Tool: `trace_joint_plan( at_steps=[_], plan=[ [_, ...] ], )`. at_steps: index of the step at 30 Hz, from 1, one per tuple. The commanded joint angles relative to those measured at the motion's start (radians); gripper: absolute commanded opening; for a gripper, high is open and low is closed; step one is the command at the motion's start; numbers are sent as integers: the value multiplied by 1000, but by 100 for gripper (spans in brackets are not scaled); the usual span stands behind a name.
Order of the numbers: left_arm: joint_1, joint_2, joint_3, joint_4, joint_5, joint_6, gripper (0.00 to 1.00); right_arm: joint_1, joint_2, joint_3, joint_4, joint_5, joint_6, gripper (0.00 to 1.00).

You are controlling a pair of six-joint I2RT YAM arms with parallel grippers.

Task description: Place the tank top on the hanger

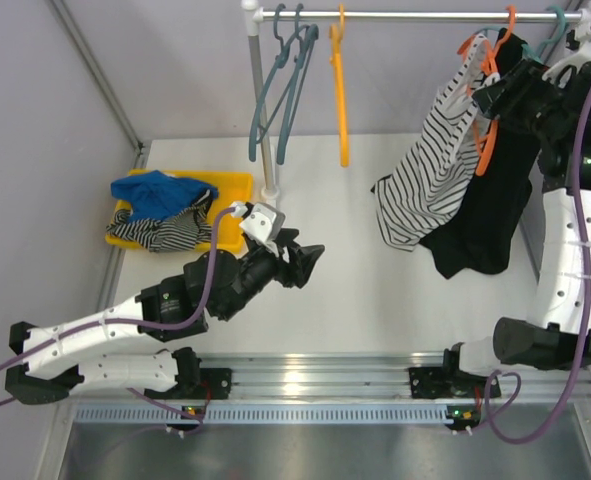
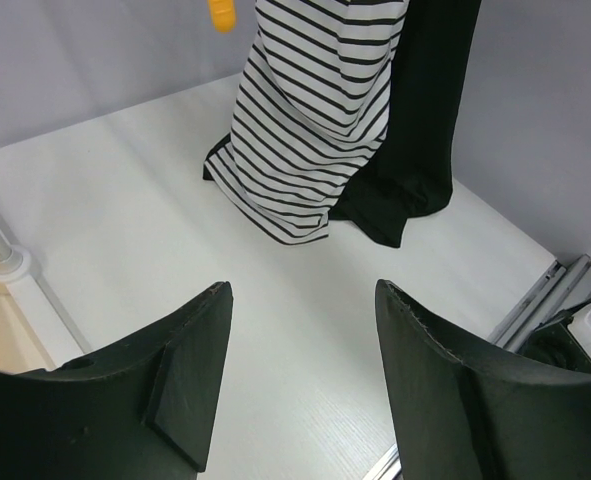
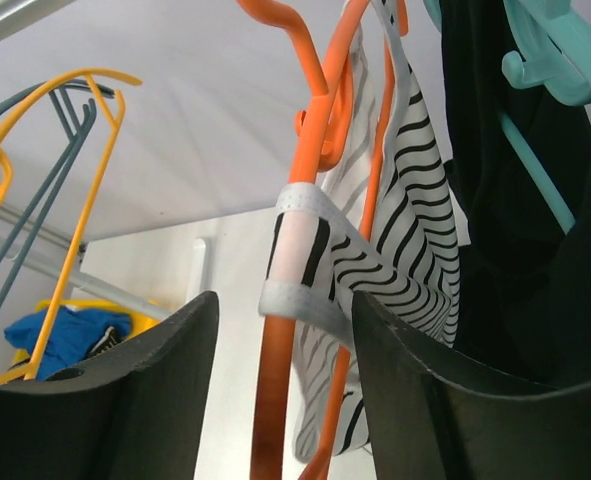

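The striped tank top hangs from the red-orange hanger on the rail at the right, its hem touching the table. In the right wrist view one strap is looped over the hanger's arm. My right gripper is raised beside the hanger. It is open, with the hanger arm and strap between the jaws and untouched. My left gripper is open and empty high over the table's middle, facing the tank top.
A large black garment hangs just behind the tank top. A yellow-orange hanger and teal hangers hang on the rail by the rack pole. A yellow tray at the left holds a blue garment and a bold-striped one.
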Motion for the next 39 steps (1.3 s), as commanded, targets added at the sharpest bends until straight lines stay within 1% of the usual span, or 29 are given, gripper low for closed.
trace_joint_plan(
  at_steps=[1, 4, 8, 12, 14, 16, 19, 21, 23, 24, 25, 26, 27, 28, 29, 30, 31, 32, 35, 36, 37, 39],
  plan=[
    [6, 5, -4, 25, 16, -11, 64, -14, -84, -1, -4, -3, 0, 57],
    [6, -1, -8, 20, 18, -23, 64, -14, -114, 23, -46, 20, -8, 63],
    [6, -11, -16, 13, 20, -33, 64, -14, -154, 51, -102, 31, -9, 67],
    [6, -17, -19, -1, -3, -47, 64, -14, -211, 30, -135, -1, -15, 70],
    [6, -17, -21, -15, -17, -61, 64, -9, -254, -11, -142, -35, -17, 73],
    [7, -11, -19, -24, -39, -72, 64, 23, -297, -44, -147, -29, -25, 75],
    [7, 2, -14, -44, -48, -105, 64, 89, -334, -65, -199, 43, -58, 76],
    [7, 8, -14, -56, -56, -121, 64, 165, -369, -107, -202, 68, -52, 75],
    [7, 14, -17, -64, -79, -148, 64, 277, -395, -178, -193, 129, -37, 75],
    [7, 18, -19, -81, -88, -161, 64, 389, -409, -212, -178, 172, -29, 75],
    [7, 28, -18, -89, -97, -185, 64, 444, -436, -287, -168, 250, -20, 74],
    [7, 31, -21, -99, -118, -198, 64, 544, -450, -327, -158, 284, 1, 74],
    [9, 35, -21, -108, -126, -213, 64, 590, -475, -372, -135, 342, 12, 74],
    [9, 46, -24, -127, -137, -242, 64, 639, -486, -460, -121, 380, 36, 74],
    [9, 48, -33, -135, -149, -257, 64, 731, -495, -507, -106, 411, 52, 74],
    [10, 51, -39, -138, -157, -273, 64, 779, -515, -553, -72, 475, 67, 73],
    [12, 51, -47, -153, -164, -306, 64, 825, -524, -643, -57, 503, 98, 74],
    [13, 52, -62, -159, -177, -322, 64, 903, -533, -686, -38, 526, 113, 74],
    [22, 55, -99, -193, -194, -389, 64, 1012, -567, -846, 43, 579, 178, 75],
    [26, 54, -111, -202, -198, -406, 64, 1031, -590, -886, 68, 583, 191, 75],
    [29, 54, -125, -208, -200, -444, 64, 1045, -602, -965, 130, 580, 214, 75],
    [32, 52, -172, -217, -194, -481, 64, 1068, -639, -1044, 187, 565, 233, 76]
  ],
)
